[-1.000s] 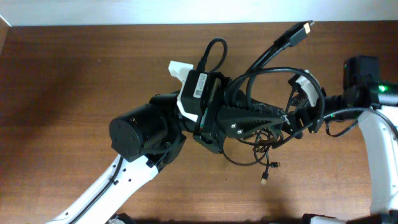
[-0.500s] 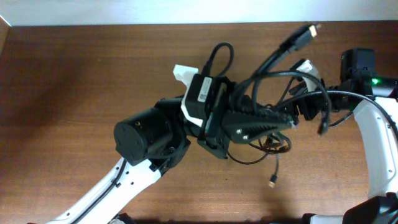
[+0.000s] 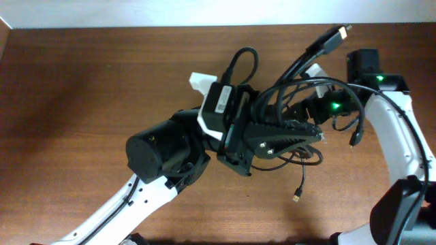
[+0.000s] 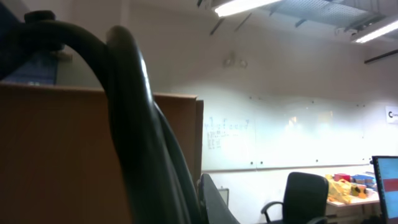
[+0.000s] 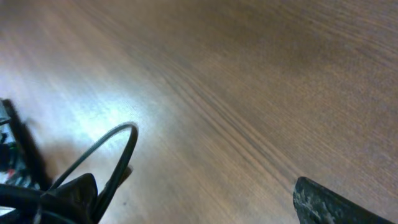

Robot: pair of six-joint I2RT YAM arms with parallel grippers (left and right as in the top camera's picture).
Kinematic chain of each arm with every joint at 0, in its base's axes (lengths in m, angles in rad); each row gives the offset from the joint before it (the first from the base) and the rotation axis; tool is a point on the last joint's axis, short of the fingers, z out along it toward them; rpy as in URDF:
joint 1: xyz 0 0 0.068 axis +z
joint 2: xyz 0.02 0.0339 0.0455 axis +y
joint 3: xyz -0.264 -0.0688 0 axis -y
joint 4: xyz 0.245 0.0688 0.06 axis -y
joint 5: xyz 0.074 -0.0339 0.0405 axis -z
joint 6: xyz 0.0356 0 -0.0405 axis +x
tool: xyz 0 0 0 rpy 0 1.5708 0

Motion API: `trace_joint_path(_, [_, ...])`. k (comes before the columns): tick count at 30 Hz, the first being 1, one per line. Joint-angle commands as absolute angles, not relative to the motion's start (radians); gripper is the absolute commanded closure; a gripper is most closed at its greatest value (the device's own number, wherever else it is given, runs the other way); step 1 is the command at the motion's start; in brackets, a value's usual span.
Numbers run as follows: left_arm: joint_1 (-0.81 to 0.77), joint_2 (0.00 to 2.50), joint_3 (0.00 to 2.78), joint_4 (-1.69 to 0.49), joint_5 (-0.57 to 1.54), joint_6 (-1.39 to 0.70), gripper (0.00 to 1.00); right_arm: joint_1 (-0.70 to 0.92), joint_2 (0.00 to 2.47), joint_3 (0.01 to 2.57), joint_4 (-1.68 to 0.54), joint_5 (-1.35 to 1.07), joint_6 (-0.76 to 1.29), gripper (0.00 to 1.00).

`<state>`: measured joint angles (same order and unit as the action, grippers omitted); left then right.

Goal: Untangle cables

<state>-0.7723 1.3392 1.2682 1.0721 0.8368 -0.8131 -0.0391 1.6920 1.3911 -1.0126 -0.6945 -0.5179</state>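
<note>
The cables [image 3: 304, 155] are a tangled black bundle at the middle right of the overhead view, partly under my left arm. One gold-tipped plug [image 3: 338, 31] points to the far edge, and a thin end [image 3: 297, 197] trails toward the front. My left gripper [image 3: 319, 136] points right, its tips in the tangle, and looks shut on the cables. My right gripper [image 3: 321, 109] is just behind the tangle; in the right wrist view it [image 5: 199, 205] is open, with a cable loop [image 5: 118, 149] beside its left finger. The left wrist view shows a black cord [image 4: 137, 124] close to the lens, with the room behind it.
The wooden table [image 3: 82, 102] runs left of the arms. Its far edge [image 3: 170, 27] meets a white wall. The left arm's large body [image 3: 163, 153] covers the middle. The right arm [image 3: 402, 143] runs down the right side.
My right arm has swung left and toward the far edge, closing in on the tangle. The left arm and the bundle have shifted slightly right, and the thin loose end has moved with them.
</note>
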Motion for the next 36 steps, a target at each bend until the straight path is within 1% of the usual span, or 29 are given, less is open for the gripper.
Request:
trace_joint_path(1, [-0.776,1.326,1.299,1.134,0.809,-0.822,1.0,-0.021,1.733,1.401,-0.951,-0.483,-0.358,0.01])
trace_joint_path(4, [-0.776,1.322,1.299,1.148,0.824,-0.822,1.0,-0.031,1.76,1.401,-0.921,-0.323,-0.265,0.01])
trace_joint_path(8, [-0.776,1.312,1.299,1.148,0.826,-0.822,1.0,-0.072,1.787,1.399,-0.931,-0.247,-0.241,0.01])
trace_joint_path(18, [-0.776,1.264,1.299,1.148,0.841,-0.822,1.0,-0.259,1.802,1.399,-0.946,-0.25,-0.226,0.01])
trace_joint_path(24, [-0.776,1.238,1.299,1.148,0.846,-0.822,1.0,-0.364,1.802,1.399,-0.969,-0.25,-0.18,0.01])
trace_joint_path(27, [-0.776,1.235,1.299,1.148,0.846,-0.822,1.0,-0.392,1.803,1.399,-0.971,-0.25,-0.139,0.01])
trace_joint_path(36, [-0.772,1.234,1.299,1.147,0.849,-0.822,1.0,-0.407,1.803,1.399,-0.976,-0.251,-0.14,0.01])
